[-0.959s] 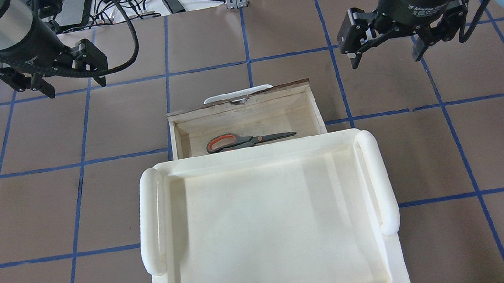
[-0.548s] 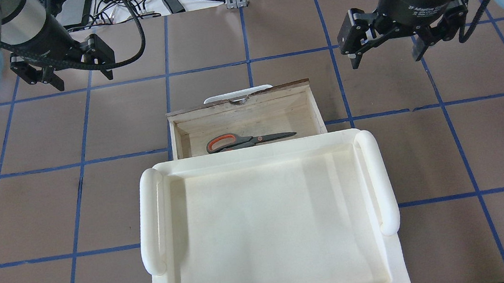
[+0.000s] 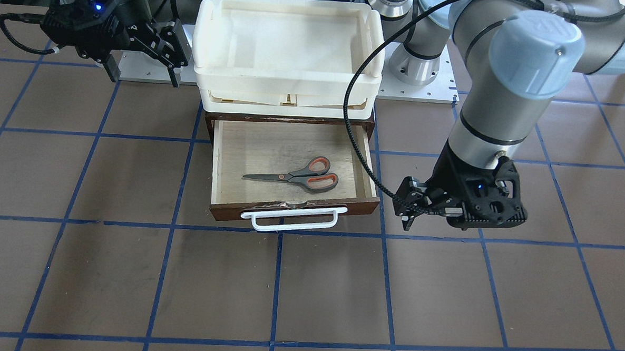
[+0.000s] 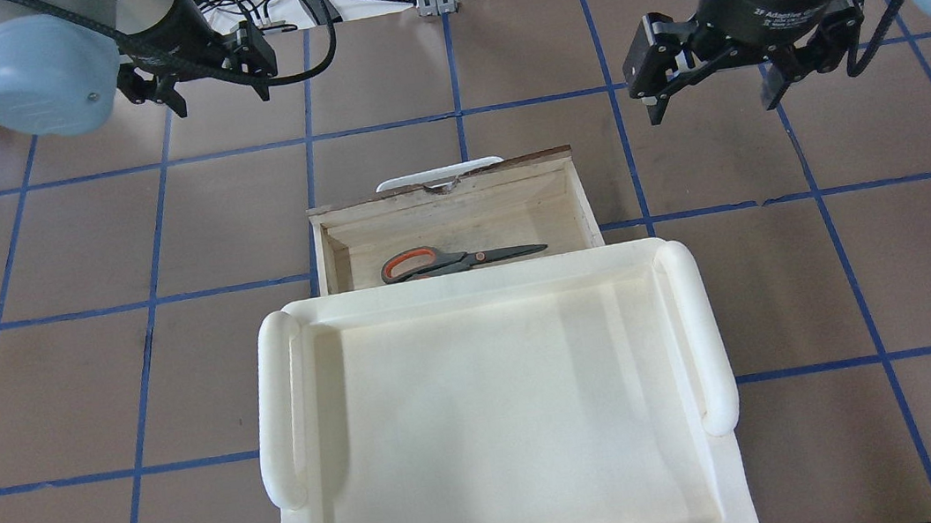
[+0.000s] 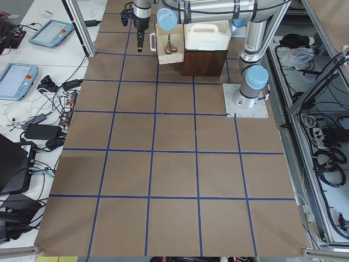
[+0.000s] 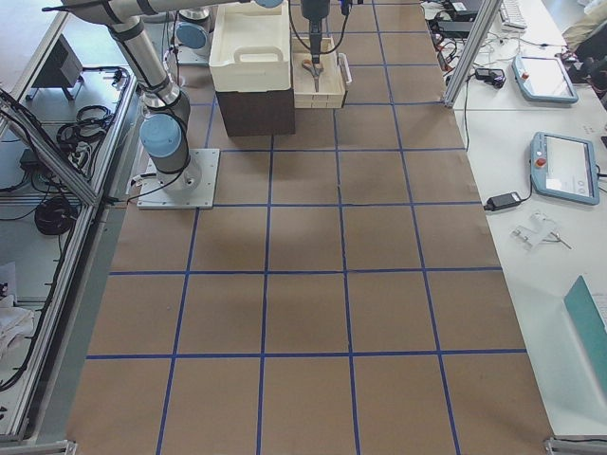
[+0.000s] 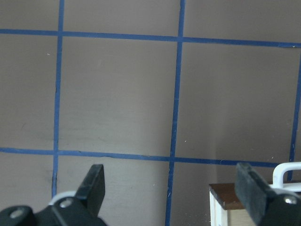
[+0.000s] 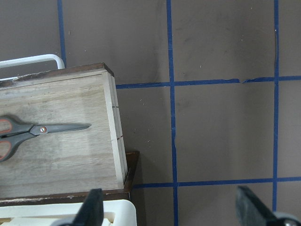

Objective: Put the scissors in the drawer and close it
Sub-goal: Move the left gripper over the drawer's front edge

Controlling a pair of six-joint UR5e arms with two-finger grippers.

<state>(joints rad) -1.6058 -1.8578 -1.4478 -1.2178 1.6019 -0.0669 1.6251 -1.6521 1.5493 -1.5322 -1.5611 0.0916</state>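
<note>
In the front-facing view, the pair of scissors with dark grey blades and grey, orange-red-lined handles [image 3: 296,178] is seen lying flat inside the pulled-out shallow plywood drawer with a dark brown front [image 3: 226,212]. The drawer sits below the white plastic tray [image 3: 285,85]. The left gripper [image 3: 411,207] is held near the drawer's front corner, seemingly apart from it.

In the overhead view, the right gripper [image 4: 711,102] is shown spread wide and empty.

In the left wrist view, the left gripper's fingers [image 7: 94,183] are seen spread wide, with nothing held.
</note>
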